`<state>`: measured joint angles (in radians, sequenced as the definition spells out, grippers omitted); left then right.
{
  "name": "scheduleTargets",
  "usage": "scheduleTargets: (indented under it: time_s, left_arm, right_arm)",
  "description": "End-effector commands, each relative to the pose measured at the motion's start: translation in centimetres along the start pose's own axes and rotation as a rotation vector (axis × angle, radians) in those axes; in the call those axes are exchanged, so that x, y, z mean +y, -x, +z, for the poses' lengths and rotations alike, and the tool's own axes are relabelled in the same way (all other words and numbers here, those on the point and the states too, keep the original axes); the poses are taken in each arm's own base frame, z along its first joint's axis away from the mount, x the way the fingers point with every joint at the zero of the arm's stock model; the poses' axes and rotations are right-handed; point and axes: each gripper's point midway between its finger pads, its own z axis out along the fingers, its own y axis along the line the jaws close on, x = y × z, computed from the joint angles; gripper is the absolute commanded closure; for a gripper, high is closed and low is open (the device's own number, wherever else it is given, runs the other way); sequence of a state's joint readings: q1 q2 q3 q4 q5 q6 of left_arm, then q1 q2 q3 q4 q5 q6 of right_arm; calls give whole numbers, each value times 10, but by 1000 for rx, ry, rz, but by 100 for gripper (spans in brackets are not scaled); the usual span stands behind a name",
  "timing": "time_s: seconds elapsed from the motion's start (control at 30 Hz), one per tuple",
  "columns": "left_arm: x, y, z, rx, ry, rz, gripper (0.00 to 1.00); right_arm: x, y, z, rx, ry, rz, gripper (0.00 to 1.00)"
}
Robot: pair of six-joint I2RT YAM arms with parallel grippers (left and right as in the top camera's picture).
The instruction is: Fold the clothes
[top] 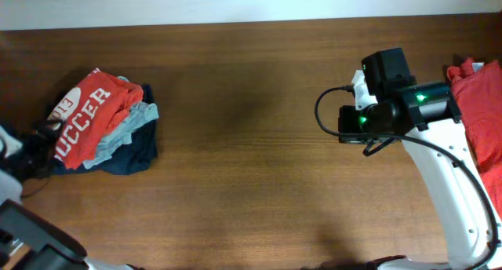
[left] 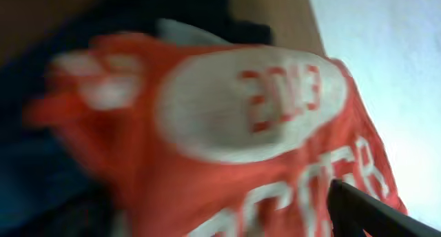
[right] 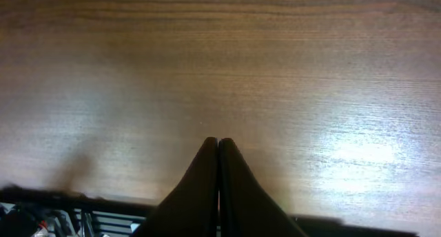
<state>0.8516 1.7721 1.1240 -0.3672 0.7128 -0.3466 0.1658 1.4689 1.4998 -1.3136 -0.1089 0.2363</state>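
The stack [top: 100, 117] sits at the bench's [top: 251, 89] left edge, a shirt [top: 480, 105] at its right. The left tool [top: 38, 138] is by the stack, wide open. The right tool [right: 218, 144] is closed.

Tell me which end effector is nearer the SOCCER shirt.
Left. The left end effector is beside the SOCCER shirt; the right end effector is far off over bare table.

Right arm [top: 456, 184] white, green-lit; left arm [top: 35, 237] white and black.
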Motion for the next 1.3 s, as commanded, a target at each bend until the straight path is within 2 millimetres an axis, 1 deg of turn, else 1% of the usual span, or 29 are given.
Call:
scheduleTargets:
  time_s: [0.0,0.07,0.13,0.17,0.2,0.23,0.27,0.3,0.33,0.37,0.47,0.53,0.67,0.7,0.77,0.8,0.87,0.93,1.03,1.07,1.17,1.23,1.27]
  left_arm:
    - [-18,36,-54,-159,31,74,1]
    - [-34,37,-74,-193,19,98,1]
    - [-52,33,-90,-217,8,132,1]
    - [-60,31,-94,-223,1,151,1]
    - [-72,28,-97,-227,-13,186,5]
    - [-85,24,-97,-225,-28,232,23]
    - [-93,20,-94,-220,-37,258,51]
    - [-104,15,-88,-209,-44,291,72]
    - [-112,9,-81,-197,-43,323,91]
    - [-121,-3,-60,-168,-1,402,99]
    - [-135,-23,-22,-124,62,573,99]
    - [-144,-34,6,-108,93,720,100]
    - [-150,-49,58,-97,156,930,100]
    - [-148,-53,71,-89,173,961,100]
    - [-132,-59,99,-73,237,976,100]
    - [-126,-66,112,-52,245,980,100]
    - [-112,-82,133,9,246,978,100]
    - [-98,-97,148,63,257,978,100]
    - [-84,-116,167,122,264,985,100]
    - [-85,-117,167,122,261,988,100]
    - [-99,-112,162,99,246,998,100]
    - [-115,-105,151,84,236,1000,100]
    - [-126,-100,143,74,228,1003,100]
  right_arm:
    - [-1,2,-3,-10,-7,8,96]
    - [-1,2,-3,-12,-7,8,96]
    - [-1,2,-3,-13,-6,8,96]
    - [-1,2,-3,-14,-6,8,96]
    - [-1,2,-3,-14,-6,8,96]
    - [-1,2,-3,-14,-6,8,96]
    - [-1,2,-3,-14,-6,8,96]
    - [-1,3,-3,-14,-6,8,96]
    - [-1,3,-3,-16,-6,8,96]
    - [-1,4,-3,-20,-4,7,96]
    - [-1,4,-3,-20,-4,7,96]
    - [-1,4,-3,-20,-4,8,96]
    - [-1,4,-3,-20,-4,8,96]
    - [-1,4,-3,-20,-4,8,96]
    - [-1,4,-3,-19,-4,8,96]
    - [-1,3,-3,-16,-5,8,96]
    - [-2,1,-3,-8,-7,10,96]
    - [-2,0,-3,-4,-8,10,96]
    - [-2,0,-3,-5,-7,38,96]
    - [-2,0,-3,-5,-8,40,96]
    - [-2,0,-3,-4,-8,39,96]
    - [-2,0,-3,-3,-9,40,96]
    - [-2,0,-3,-3,-9,40,96]
